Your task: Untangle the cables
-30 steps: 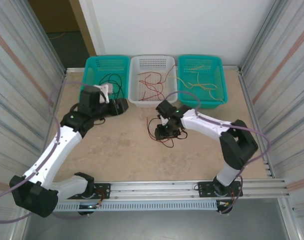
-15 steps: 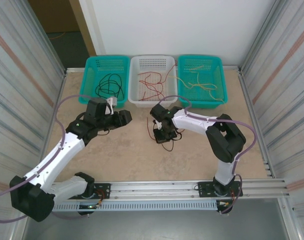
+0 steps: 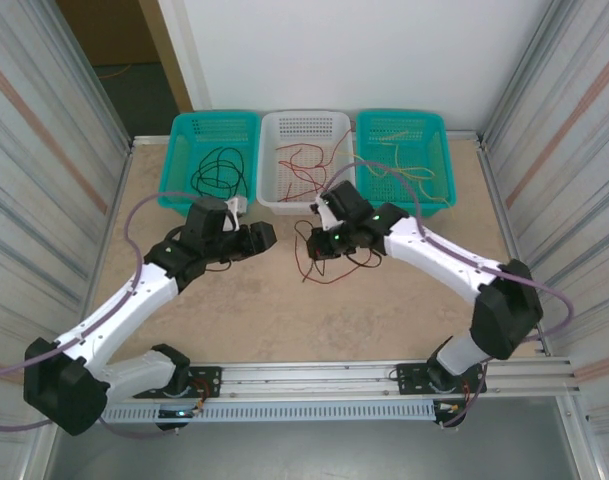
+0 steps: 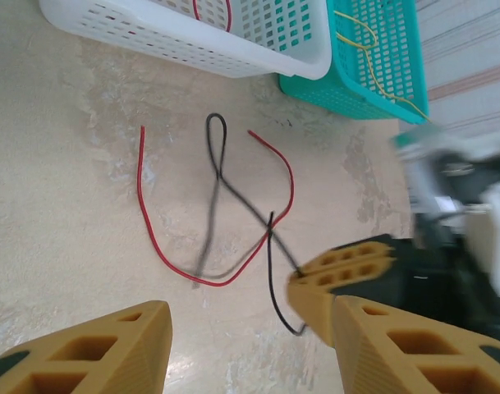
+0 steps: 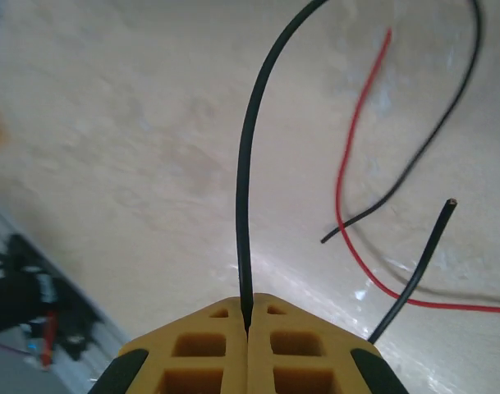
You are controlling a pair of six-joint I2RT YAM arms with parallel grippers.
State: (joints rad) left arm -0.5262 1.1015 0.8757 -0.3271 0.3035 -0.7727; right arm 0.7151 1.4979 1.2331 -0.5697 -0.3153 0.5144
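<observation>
The right jaws are seen pressed together on a black cable [image 5: 243, 205], pinched at their tips. The cable rises out of the top edge of the wrist view, so its far run is cut off. From above, the right arm [image 3: 434, 255] reaches over the middle of the surface [image 3: 234, 310], just near of the white basket [image 3: 284, 205]. The clamped spot is hidden under the wrist. A red cable [image 4: 151, 238] lies on the surface, crossed by a black loop [image 4: 219, 164]. Whether that loop is the clamped strand cannot be told, and a grey stretch beside it is blurred. The left jaws stand apart, gripping nothing, left of the tangle. More cables [image 3: 219, 165] lie in the baskets at the far edge.
</observation>
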